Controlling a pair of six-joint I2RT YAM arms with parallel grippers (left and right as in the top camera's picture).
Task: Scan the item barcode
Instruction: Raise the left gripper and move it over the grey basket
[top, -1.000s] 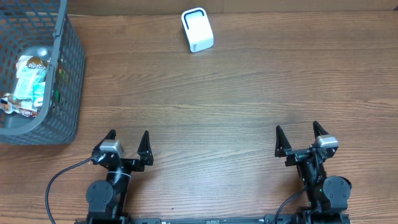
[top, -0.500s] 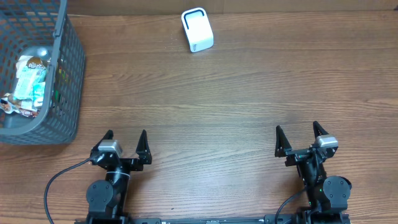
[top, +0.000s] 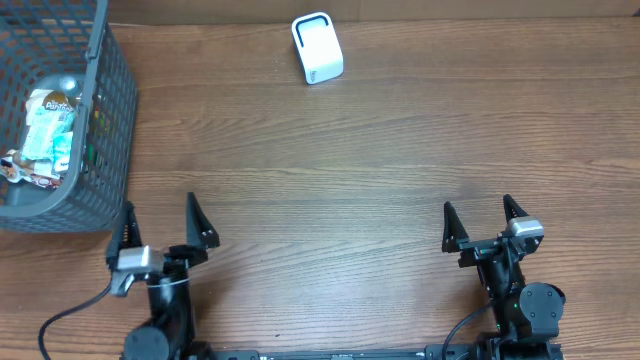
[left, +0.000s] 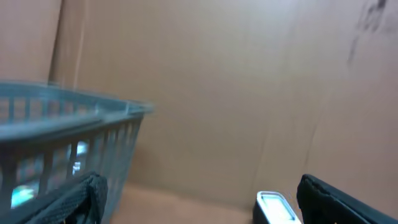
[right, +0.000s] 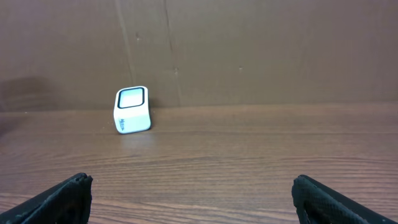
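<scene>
Two hands sat at the near edge of the bench (top: 330, 170), both released, fingers spread wide with nothing between them. The left hand (top: 160, 215) stood close by the near corner of the grey mesh basket (top: 112, 110); whether its outer finger touched the basket could not be told. The basket occupied the far-left part of the bench. Inside it lay a pale packet (top: 50, 125) among other wrapped goods too small to tell apart. The white scanner (top: 317, 48) stood at the far side near the middle, well apart from both hands. The right hand (top: 478, 215) pointed across the bench. Its wrist view showed the scanner ahead and to the left, before a brown cardboard wall (right: 249, 50). The left wrist view was blurred.
</scene>
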